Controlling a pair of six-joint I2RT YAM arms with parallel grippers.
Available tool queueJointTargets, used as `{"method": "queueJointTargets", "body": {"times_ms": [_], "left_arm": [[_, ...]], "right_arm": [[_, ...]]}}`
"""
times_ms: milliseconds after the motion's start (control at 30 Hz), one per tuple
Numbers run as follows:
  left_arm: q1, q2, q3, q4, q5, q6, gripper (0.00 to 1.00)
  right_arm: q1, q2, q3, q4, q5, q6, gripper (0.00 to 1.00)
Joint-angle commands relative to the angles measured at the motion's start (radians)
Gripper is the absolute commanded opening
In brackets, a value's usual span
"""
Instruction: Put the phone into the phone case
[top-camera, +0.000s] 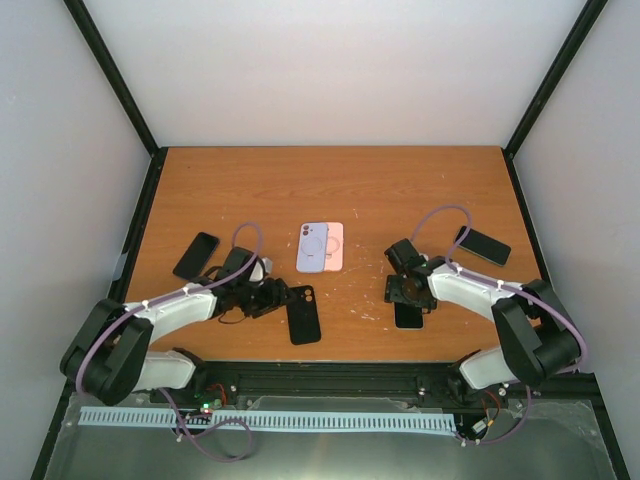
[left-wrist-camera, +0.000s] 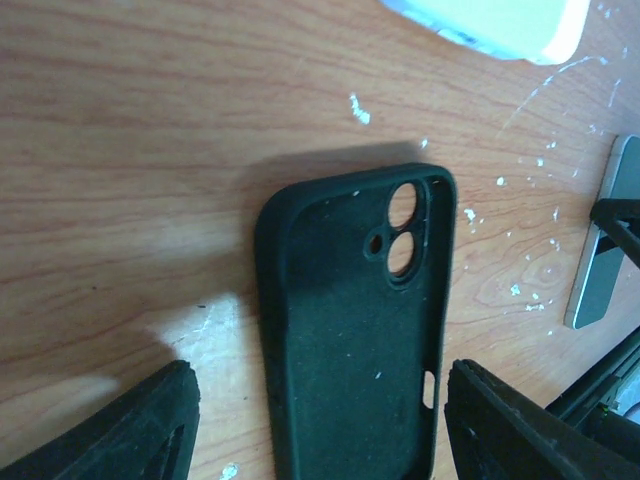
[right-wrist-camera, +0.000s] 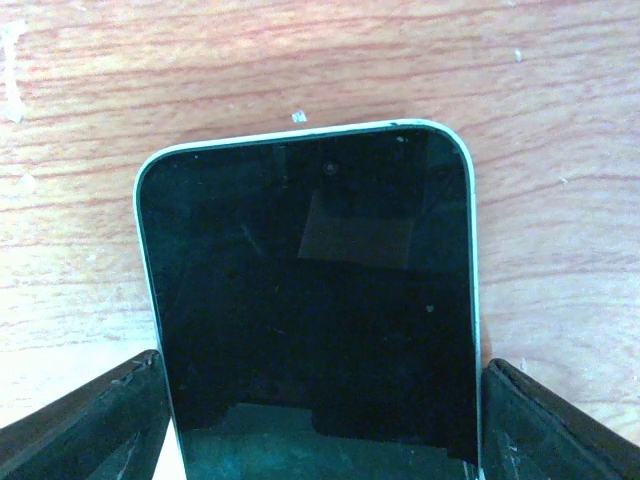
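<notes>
A black phone case lies open side up on the wooden table, camera holes at its far end. It also shows in the top view. My left gripper is open, with its fingers standing wide of the case on both sides and not touching it. The phone, dark screen up with a pale rim, lies near the table's front. My right gripper straddles it, and its fingers are closing on both long edges.
A lavender and a pink phone or case lie side by side at the table's middle. A black phone lies at the left and another dark phone at the right. The table's front edge is just on the near side of both grippers.
</notes>
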Motion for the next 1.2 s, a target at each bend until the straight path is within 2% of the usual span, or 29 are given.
{"method": "queueJointTargets", "body": {"times_ms": [0, 500, 700, 867, 1033, 1167], "left_arm": [[-0.009, 0.046, -0.016, 0.100, 0.047, -0.019, 0.67], [-0.009, 0.090, -0.042, 0.264, 0.173, -0.080, 0.64], [-0.009, 0.034, -0.088, 0.352, 0.236, -0.150, 0.66], [-0.008, -0.078, -0.138, 0.365, 0.204, -0.175, 0.73], [0.021, -0.186, -0.130, 0.218, 0.116, -0.142, 0.89], [0.102, -0.255, -0.128, 0.138, 0.138, -0.114, 0.98]], "right_arm": [[0.023, 0.077, -0.045, -0.018, -0.086, 0.021, 0.81], [0.069, 0.030, -0.055, 0.021, -0.136, 0.037, 0.71], [0.084, -0.038, -0.057, 0.048, -0.171, 0.050, 0.66], [0.126, -0.069, -0.029, 0.057, -0.202, 0.054, 0.64], [0.175, -0.090, 0.011, 0.050, -0.223, 0.090, 0.62], [0.214, -0.133, 0.037, 0.055, -0.237, 0.134, 0.60]]}}
